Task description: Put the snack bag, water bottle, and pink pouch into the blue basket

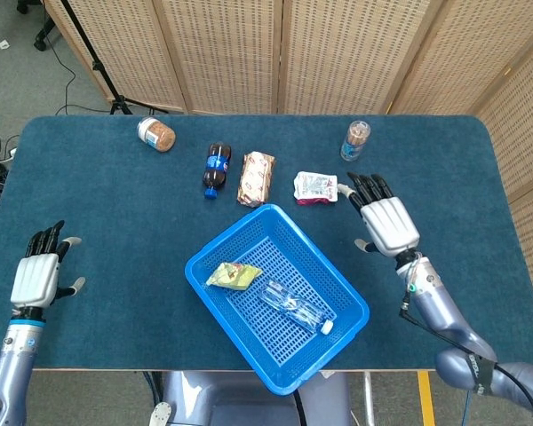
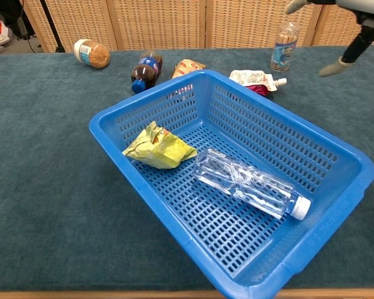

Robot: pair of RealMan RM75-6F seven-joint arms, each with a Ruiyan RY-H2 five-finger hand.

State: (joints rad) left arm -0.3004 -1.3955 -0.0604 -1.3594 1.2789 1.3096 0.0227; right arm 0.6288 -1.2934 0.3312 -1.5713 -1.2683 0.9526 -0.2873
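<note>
The blue basket (image 1: 204, 264) (image 2: 106, 129) stands at the table's front middle. Inside it lie the yellow-green snack bag (image 1: 232, 275) (image 2: 158, 148) and the clear water bottle (image 1: 296, 308) (image 2: 249, 184) on its side. The pink pouch (image 1: 316, 188) (image 2: 254, 79) lies flat on the cloth just behind the basket. My right hand (image 1: 383, 216) (image 2: 352, 25) hovers open, palm down, close to the pouch's right side, its fingertips near the pouch's cap. My left hand (image 1: 37, 273) hovers open at the table's front left, far from everything.
Behind the basket lie a cola bottle (image 1: 216, 167) (image 2: 145, 71), a brown snack packet (image 1: 256, 177) (image 2: 186, 66) and a jar (image 1: 156, 134) (image 2: 91, 53). A small upright bottle (image 1: 356, 140) (image 2: 284, 38) stands just beyond the pouch and my right hand.
</note>
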